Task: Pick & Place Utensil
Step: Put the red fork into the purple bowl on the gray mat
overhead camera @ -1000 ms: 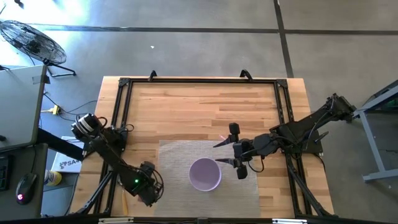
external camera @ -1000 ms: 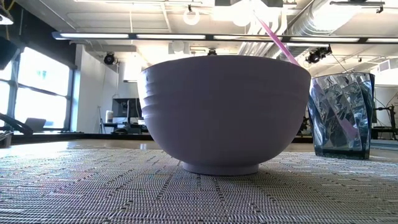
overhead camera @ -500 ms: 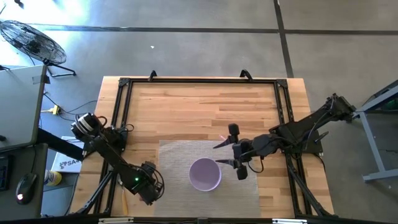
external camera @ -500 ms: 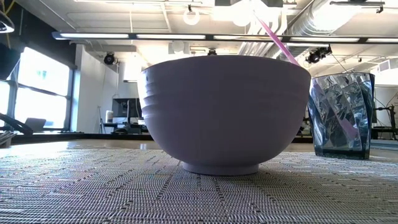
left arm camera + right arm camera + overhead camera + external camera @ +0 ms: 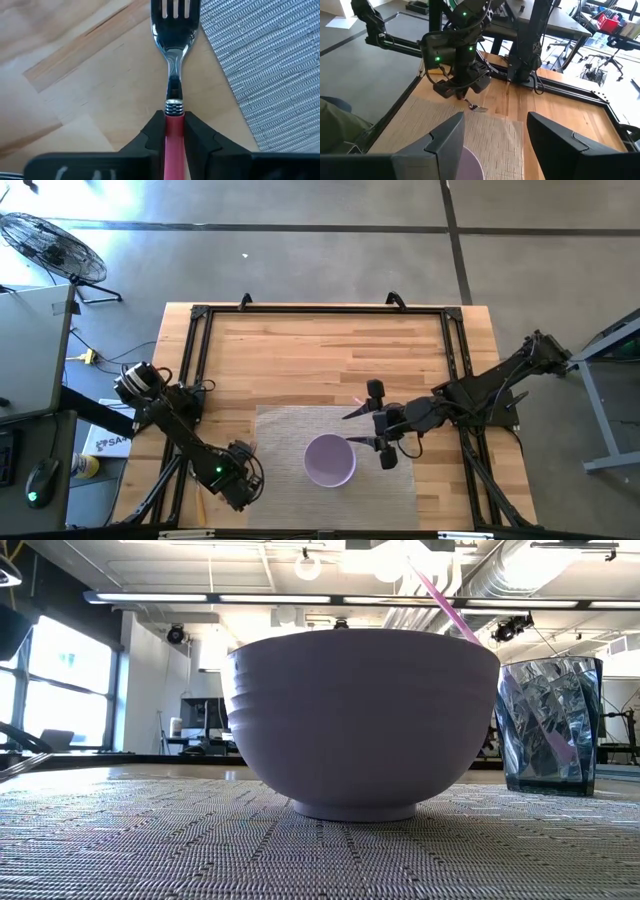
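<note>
Left pincer [image 5: 174, 131] closed on the red handle of a fork [image 5: 173, 75], the handle squeezed between both dark fingers [image 5: 150, 137], metal neck and tines sticking out ahead. Fork over bare wood of the surface [image 5: 320, 360], just beside the left edge of the woven mat [image 5: 290, 430], near the front-left corner of the surface. Tines reaching toward the mat's edge without crossing it, as far as the left wrist view shows; fork's contact with the wood not clear. Same pincer [image 5: 243, 472] seen from above beside the middle of the mat's left edge, its arm running back to the left edge of the surface. From the right wrist view, the left pincer [image 5: 462, 90] hanging low with the fork [image 5: 476, 106] tilted down at the mat border.

Right pincer [image 5: 368, 428] spread wide, empty, hovering over the right half of the mat, close to the lilac bowl [image 5: 329, 460]. Wide fingers [image 5: 445, 142] framing the mat in the right wrist view.

Bowl [image 5: 362, 720] upright on the mat near its middle. Faceted dark glass cup [image 5: 548, 725] standing on the mat beside the bowl, a pink straw-like stick [image 5: 445, 602] leaning up behind the bowl rim.
</note>
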Available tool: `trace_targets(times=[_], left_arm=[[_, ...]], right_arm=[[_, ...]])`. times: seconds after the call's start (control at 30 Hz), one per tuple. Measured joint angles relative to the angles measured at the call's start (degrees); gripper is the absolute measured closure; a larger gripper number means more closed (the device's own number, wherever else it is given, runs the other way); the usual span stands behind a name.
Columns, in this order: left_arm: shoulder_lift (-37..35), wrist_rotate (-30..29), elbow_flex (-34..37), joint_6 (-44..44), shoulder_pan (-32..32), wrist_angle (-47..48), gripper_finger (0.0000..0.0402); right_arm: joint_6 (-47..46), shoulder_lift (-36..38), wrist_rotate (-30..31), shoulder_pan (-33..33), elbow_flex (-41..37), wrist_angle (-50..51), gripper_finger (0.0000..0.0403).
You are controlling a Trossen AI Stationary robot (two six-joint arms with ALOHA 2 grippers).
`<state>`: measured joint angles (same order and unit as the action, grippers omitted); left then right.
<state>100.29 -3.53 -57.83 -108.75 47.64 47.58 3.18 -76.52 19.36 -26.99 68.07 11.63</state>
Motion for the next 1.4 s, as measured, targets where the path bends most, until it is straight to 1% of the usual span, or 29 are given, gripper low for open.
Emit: trace_targets(times=[0.1, 0.17, 0.27, 0.37, 0.5, 0.6, 0.7, 0.8, 0.97, 1.07, 1.13, 1.2, 1.27, 1.33, 1.4], left_arm=[[0.13, 0.33, -0.96, 1.81, 0.0, 1.58, 0.0364], [0.4, 0.71, -2.47, 2.79, -0.06, 5.9, 0.0361], [0.41, 1.04, -7.08, 3.92, -0.13, 11.54, 0.0348], [0.26, 0.41, -12.11, 5.32, -0.44, 18.88, 0.0347], [0.24, -4.0, -20.19, 9.48, -0.84, 20.91, 0.0354], [0.24, -7.24, -26.05, 14.86, -1.91, 20.62, 0.0354], [0.16, -8.4, -31.07, 22.3, -4.24, 20.32, 0.0354], [0.15, -8.25, -34.49, 31.16, -7.87, 17.13, 0.0355], [0.13, -2.23, -36.45, 46.02, -15.56, 10.41, 0.0355], [0.54, 2.43, -36.44, 52.3, -20.35, 8.93, 0.0355], [1.89, 6.55, -36.54, 55.9, -23.48, 8.1, 0.0355], [3.85, 10.61, -36.53, 58.54, -26.06, 8.49, 0.0355], [6.34, 14.75, -38.04, 61.06, -28.25, 8.69, 0.0355], [9.0, 18.29, -40.7, 63.44, -29.83, 10.33, 0.0355], [12.11, 20.24, -43.92, 66.01, -30.83, 13.1, 0.0355]], right_arm=[[-0.26, 1.17, 0.93, -1.83, 0.0, 1.52, 0.0194], [-1.95, 2.3, 2.36, -3.45, 0.0, 3.38, 0.0194], [-5.9, 3.36, 5.97, -6.03, 0.0, 8.11, 0.0194], [-10.63, 3.51, 9.98, -8.8, 0.0, 12.81, 0.0194], [-18.29, 3.39, 11.96, -12.45, 0.0, 18.21, 0.0194], [-23.36, 3.33, 13.39, -15.11, 0.0, 21.98, 0.0194], [-28.41, 3.33, 13.11, -17.12, 0.0, 25.21, 0.0194], [-32.92, 3.33, 11.74, -18.79, 0.0, 27.92, 0.0194], [-38.14, 3.33, 12.04, -21.41, 0.0, 32.42, 0.0194], [-40.52, 3.33, 12.21, -22.66, -0.81, 33.72, 0.0194], [-42.08, 3.33, 11.9, -23.21, -2.13, 33.77, 0.0194], [-44.36, 3.33, 11.33, -23.58, -3.89, 33.51, 0.0194], [-47.36, 3.33, 10.36, -23.71, -5.78, 33.25, 0.0194], [-50.26, 3.31, 9.79, -23.71, -7.63, 33.2, 0.0194], [-53.19, 3.31, 9.2, -23.68, -9.12, 33.21, 0.0194]])
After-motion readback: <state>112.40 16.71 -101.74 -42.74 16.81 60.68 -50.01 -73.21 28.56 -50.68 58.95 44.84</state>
